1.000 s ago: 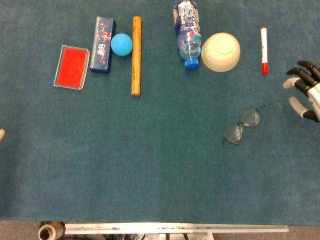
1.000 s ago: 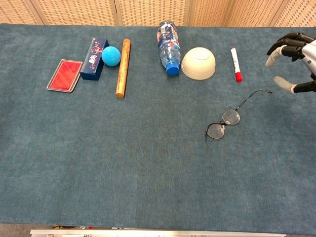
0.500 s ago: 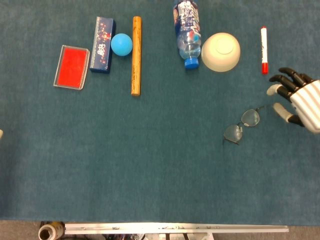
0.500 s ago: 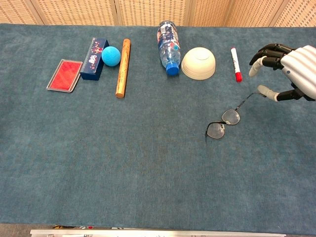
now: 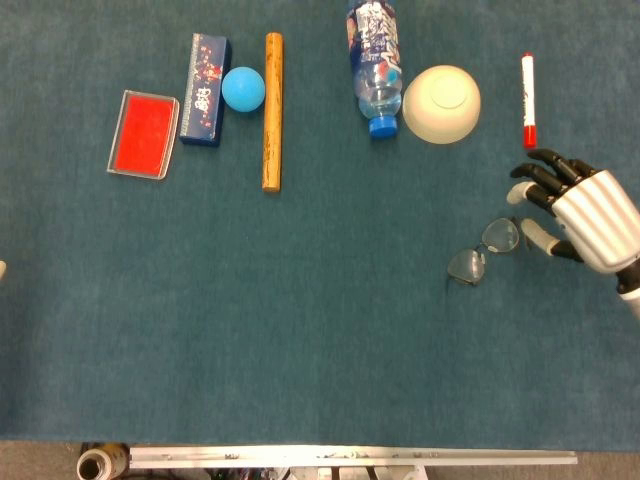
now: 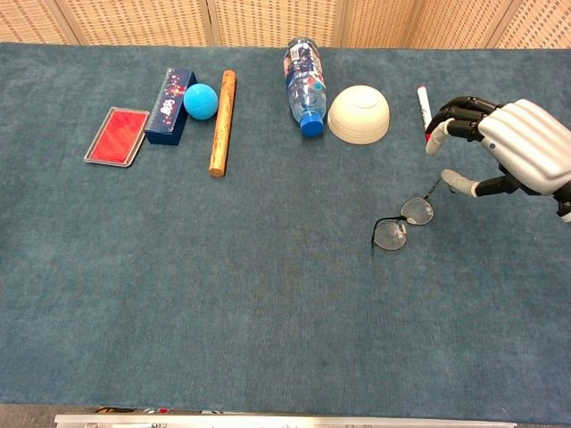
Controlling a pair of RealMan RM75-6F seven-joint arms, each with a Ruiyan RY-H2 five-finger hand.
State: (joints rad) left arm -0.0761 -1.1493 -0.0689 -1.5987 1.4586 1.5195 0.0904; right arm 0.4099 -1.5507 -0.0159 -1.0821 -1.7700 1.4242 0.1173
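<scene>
A pair of thin-rimmed glasses [image 5: 499,236] [image 6: 416,211] lies unfolded on the blue-green cloth, right of centre. My right hand [image 5: 580,213] [image 6: 513,153] hovers just right of them with its fingers spread and curved, holding nothing. Its fingertips are over the glasses' far temple arm, and contact cannot be told. A red-capped white marker [image 5: 527,95] [image 6: 422,98] lies just beyond the hand, its lower end hidden by the fingers in the chest view. Only a pale sliver at the left edge [image 5: 2,268] of the head view may be my left hand.
Along the far side lie an upturned cream bowl [image 5: 441,103] [image 6: 359,114], a water bottle [image 5: 375,60] [image 6: 303,76], a wooden stick [image 5: 271,110] [image 6: 221,122], a blue ball [image 5: 243,88], a dark blue box [image 5: 205,75] and a red case [image 5: 144,134]. The table's metal front edge [image 5: 350,457] runs below.
My right hand has come in from the right edge toward the glasses, its fingers now covering the far temple arm. The glasses' far temple arm has been pushed inward; the other objects have not moved.
</scene>
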